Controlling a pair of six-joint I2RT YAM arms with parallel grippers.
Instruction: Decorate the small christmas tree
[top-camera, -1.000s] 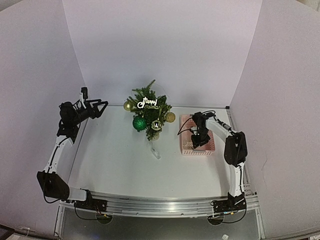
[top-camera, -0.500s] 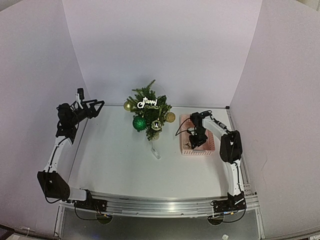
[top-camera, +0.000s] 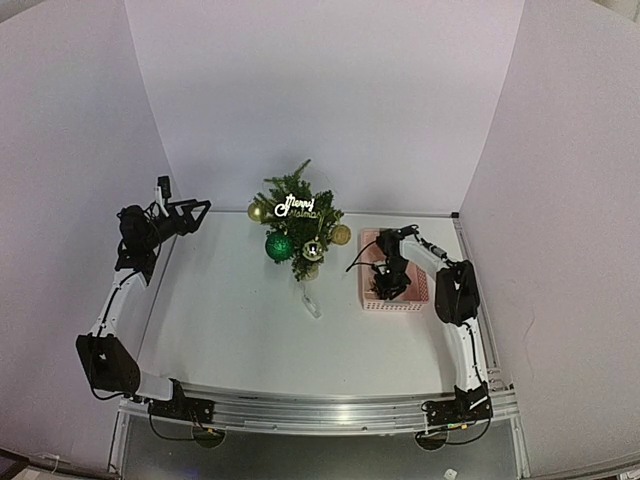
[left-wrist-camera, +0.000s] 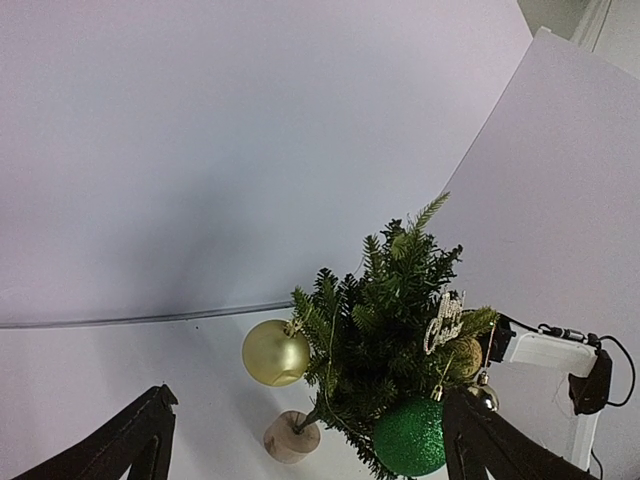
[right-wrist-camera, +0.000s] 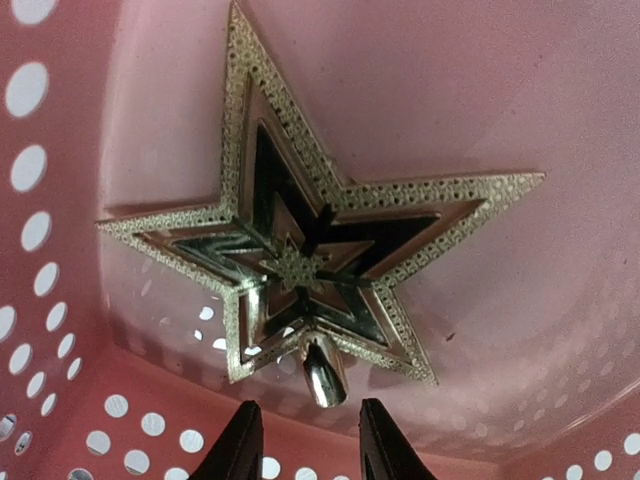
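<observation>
Tree upright at the far middle of the table (top-camera: 230, 310), right gripper (top-camera: 385, 285) down in the basket (top-camera: 421, 292).
Top view: the bristly small christmas tree (top-camera: 298, 222) pointed tip-up, hung with glossy balls (top-camera: 279, 246); the left gripper (top-camera: 205, 207) gaped wide, empty; the perforated pink basket half hid the right one. Left wrist: the tree's top leaned slightly right. Right wrist: narrowly parted fingers (right-wrist-camera: 238, 445) flanked the stub of a glittery gold star (right-wrist-camera: 300, 255), gripping nothing.

My overhead camera sits high and well back from the small christmas tree (top-camera: 298, 222), looking down at it from afar. My left wrist camera faces the tree side-on from its left, much nearer. My right wrist camera stares into the pink basket (right-wrist-camera: 60, 200) right of the tree, very close. The overhead view shares the tree with one and the basket with the other.
</observation>
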